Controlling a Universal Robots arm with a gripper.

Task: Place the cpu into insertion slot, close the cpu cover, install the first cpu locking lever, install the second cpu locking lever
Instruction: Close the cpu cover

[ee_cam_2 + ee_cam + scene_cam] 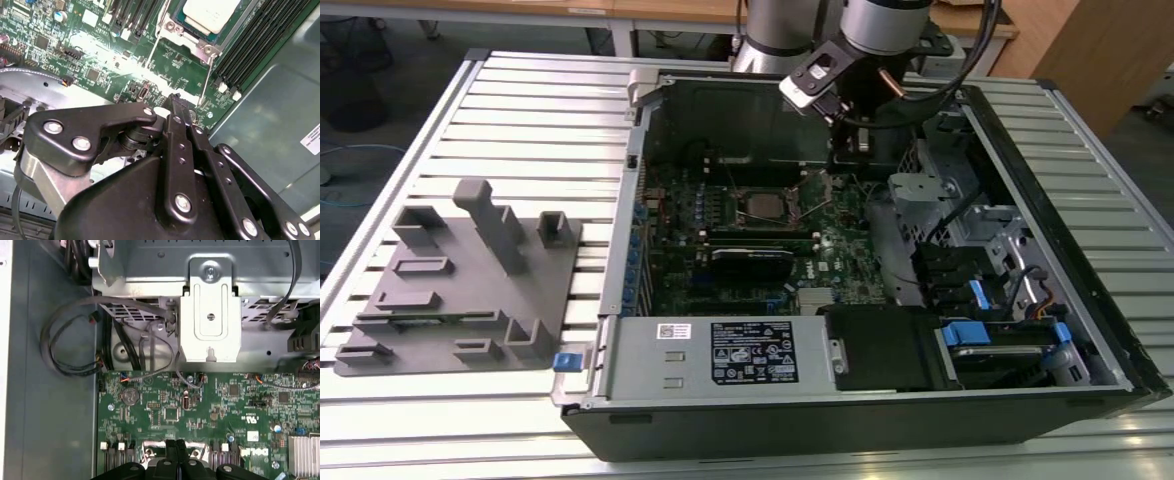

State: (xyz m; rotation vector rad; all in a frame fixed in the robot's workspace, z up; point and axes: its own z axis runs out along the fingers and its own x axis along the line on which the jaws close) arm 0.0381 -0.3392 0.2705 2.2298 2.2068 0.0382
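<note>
At the tip: gripper [175, 101] jaws are closed flat against each other with nothing between them; both wrist views agree. The tip hangs just beside the free end of one locking lever [206, 75], apart from it as far as I can tell. That lever and the second lever [151, 52] both stick out unlatched from the socket corners.

The cpu [210, 12] already sits in the insertion slot [736, 205]. The cpu cover [190, 39] looks to be lying down around it, but I can't confirm it is fully flat.

Handling, my read:
- cpu: light, stiff, smooth top, delicate underside. Hold by the edges only, no sideways shove.
- cover: thin sheet on a hinge, press on the frame, not the chip.
- levers: thin springy wire, will slip off a smooth finger. Take them at the bent free end.

Pose: the arm [881, 20] reaches down from the far side into the open computer case [854, 430], gripper pointing almost straight down, fingers aimed at the green board [225, 405] near the socket.
</note>
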